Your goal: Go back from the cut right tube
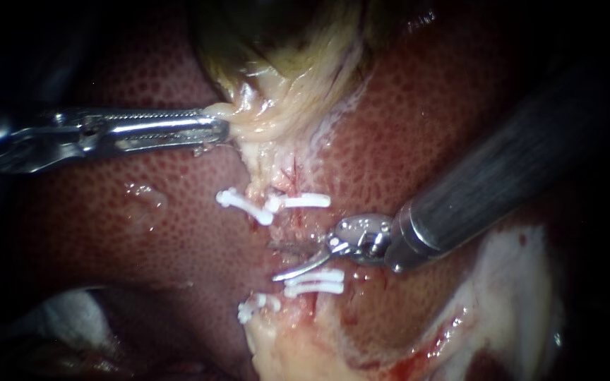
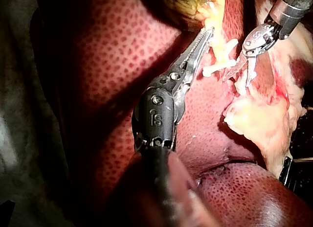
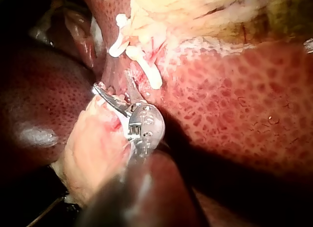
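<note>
My left instrument (image 1: 210,128) comes in from the left, its long toothed jaws shut on the pale lower edge of the gallbladder (image 1: 277,92); the left wrist view shows the same hold (image 2: 206,34). Below the gallbladder, white clips (image 1: 305,201) (image 1: 245,206) sit on a strip of pale tissue, with more clips (image 1: 315,282) (image 1: 255,307) lower down. My right instrument (image 1: 280,261) enters from the upper right. Its two thin curved blades stand open in the gap between the upper and lower clips, seen also in the right wrist view (image 3: 115,92). I cannot make out the tube's ends there.
Mottled red liver (image 1: 142,212) surrounds the site. Pale, bloodstained fatty tissue (image 1: 510,282) lies at the lower right and below the clips. White gauze (image 1: 72,317) shows at the lower left.
</note>
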`<move>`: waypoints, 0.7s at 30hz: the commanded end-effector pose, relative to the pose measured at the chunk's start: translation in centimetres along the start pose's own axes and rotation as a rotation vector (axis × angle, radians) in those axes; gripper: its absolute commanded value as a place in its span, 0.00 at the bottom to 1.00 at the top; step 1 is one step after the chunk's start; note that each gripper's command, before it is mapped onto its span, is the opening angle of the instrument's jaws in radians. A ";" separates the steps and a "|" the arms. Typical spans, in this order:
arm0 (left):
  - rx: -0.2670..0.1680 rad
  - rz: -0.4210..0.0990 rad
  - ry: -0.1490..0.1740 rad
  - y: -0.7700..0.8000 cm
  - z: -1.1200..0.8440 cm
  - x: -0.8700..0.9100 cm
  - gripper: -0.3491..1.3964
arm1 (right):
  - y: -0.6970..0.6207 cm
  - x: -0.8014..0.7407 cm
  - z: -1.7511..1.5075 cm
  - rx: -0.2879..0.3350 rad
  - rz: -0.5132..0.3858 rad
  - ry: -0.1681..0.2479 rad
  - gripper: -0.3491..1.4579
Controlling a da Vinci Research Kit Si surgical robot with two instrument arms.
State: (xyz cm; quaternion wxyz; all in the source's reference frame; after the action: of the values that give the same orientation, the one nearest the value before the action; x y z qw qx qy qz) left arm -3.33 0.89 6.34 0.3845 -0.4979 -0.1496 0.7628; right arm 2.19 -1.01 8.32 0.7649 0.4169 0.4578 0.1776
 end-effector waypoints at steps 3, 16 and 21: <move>-0.001 0.000 0.000 0.00 0.00 0.00 0.00 | -0.04 -0.02 -0.02 0.002 -0.001 -0.001 0.72; -0.003 0.001 -0.001 -0.04 -0.02 -0.02 0.00 | -0.37 0.06 -0.70 -0.188 -0.241 0.026 0.98; -0.003 0.001 -0.001 -0.05 -0.02 -0.02 0.00 | -0.47 0.31 -1.21 -0.268 -0.316 0.031 0.98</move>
State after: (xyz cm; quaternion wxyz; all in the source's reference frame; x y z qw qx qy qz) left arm -3.29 0.90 6.37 0.3834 -0.4982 -0.1506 0.7629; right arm 1.20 -0.46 7.41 0.8241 0.2252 0.5055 0.1211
